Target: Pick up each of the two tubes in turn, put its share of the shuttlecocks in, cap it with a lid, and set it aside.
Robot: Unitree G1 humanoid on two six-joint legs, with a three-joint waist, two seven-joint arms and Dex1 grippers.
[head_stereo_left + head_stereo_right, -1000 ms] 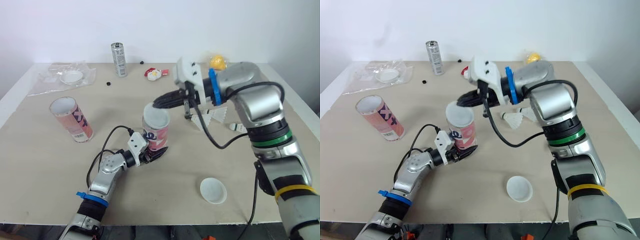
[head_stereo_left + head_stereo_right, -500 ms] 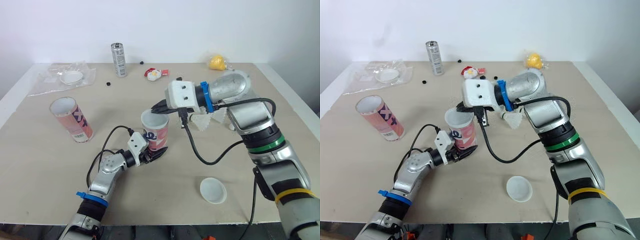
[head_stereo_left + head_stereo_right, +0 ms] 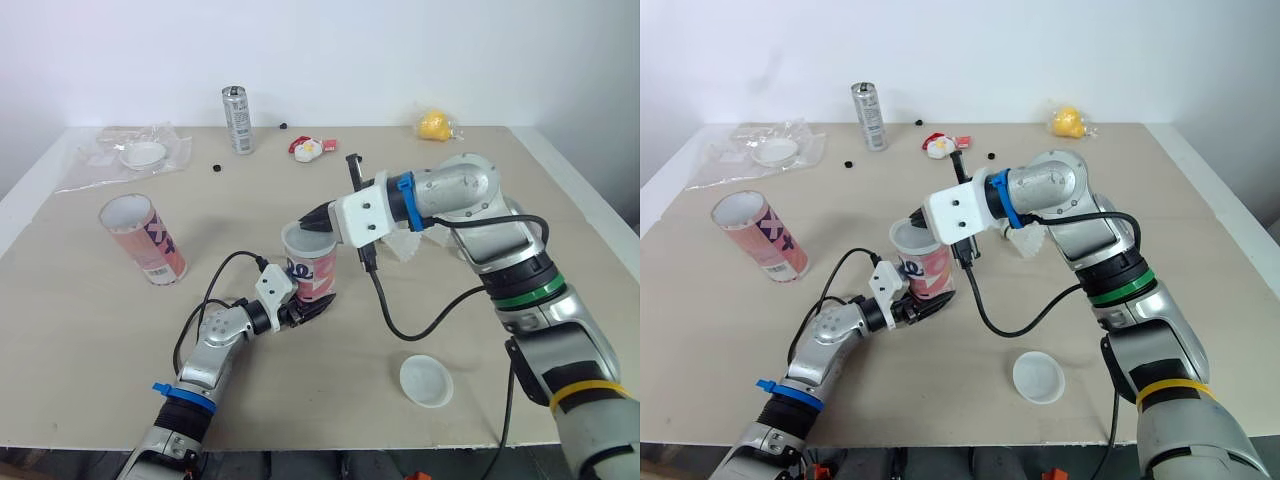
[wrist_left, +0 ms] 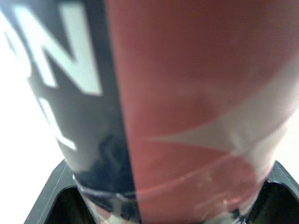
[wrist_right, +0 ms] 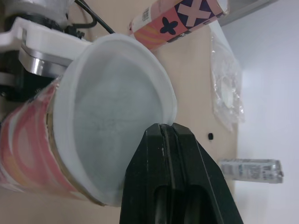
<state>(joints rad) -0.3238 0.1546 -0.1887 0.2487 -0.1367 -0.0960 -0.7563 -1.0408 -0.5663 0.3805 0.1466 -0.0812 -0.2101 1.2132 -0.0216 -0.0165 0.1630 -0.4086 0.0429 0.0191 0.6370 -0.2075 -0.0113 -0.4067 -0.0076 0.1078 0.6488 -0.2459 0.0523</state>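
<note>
I have the red-and-white tube (image 3: 312, 265) standing near the middle of the table (image 3: 80, 330), with the left gripper (image 3: 305, 308) clamped around its lower part; in the left wrist view the tube's printed wall sits between the two black fingers (image 4: 51, 186), pressing against both. The right gripper (image 5: 168, 135) reaches in from the right at the tube's mouth, its fingers pressed together on the rim of the white lid (image 5: 112, 121). The lid sits over the open top at a slight tilt (I cannot tell whether it is fully seated). The second tube (image 3: 142, 238) is well apart to the left with its mouth open and no lid on it; from here I cannot tell if it stands or leans. A spare lid (image 3: 426, 381) lies flat on the table to the right of the held tube, nearer the front edge. A few white shuttlecocks (image 3: 1025, 238) lie just behind the right arm. At the back I see a silver can (image 3: 238, 119) standing upright, a clear plastic bag (image 3: 100, 160) with a white dish-like piece (image 3: 143, 154) on it, a small red-and-white toy (image 3: 307, 148) and a yellow object (image 3: 434, 124).
</note>
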